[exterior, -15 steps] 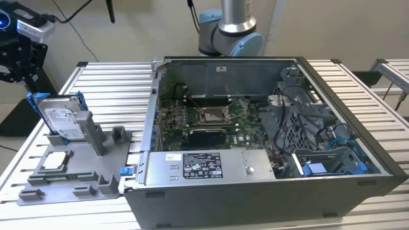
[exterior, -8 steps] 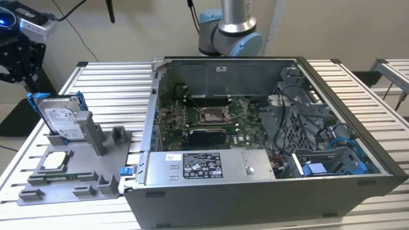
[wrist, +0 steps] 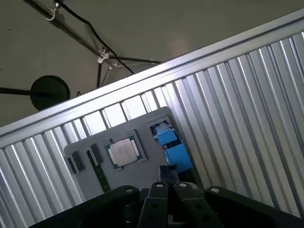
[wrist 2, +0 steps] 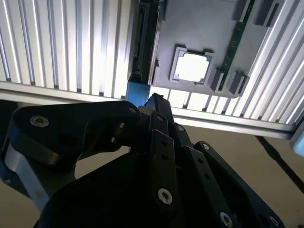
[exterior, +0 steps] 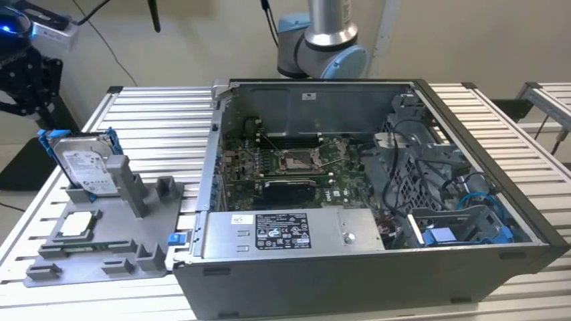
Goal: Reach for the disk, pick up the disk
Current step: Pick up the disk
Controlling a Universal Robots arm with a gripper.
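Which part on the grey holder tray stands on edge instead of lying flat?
The silver-grey rectangular hard drive in its blue plastic bracket; the square silver chip and green memory strip lie flat.

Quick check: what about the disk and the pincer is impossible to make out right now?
The disk label: second wrist view sees the disk edge-on.
Contact between pincer and blue bracket: pincer's body overlaps it in both wrist views.
The disk's bottom edge: exterior view, sunk in the grey fixture.

arm (exterior: pixel 323 47): grey, blue-capped joint, upright | gripper (wrist 2: pixel 154 102): black linkage, tilted downward
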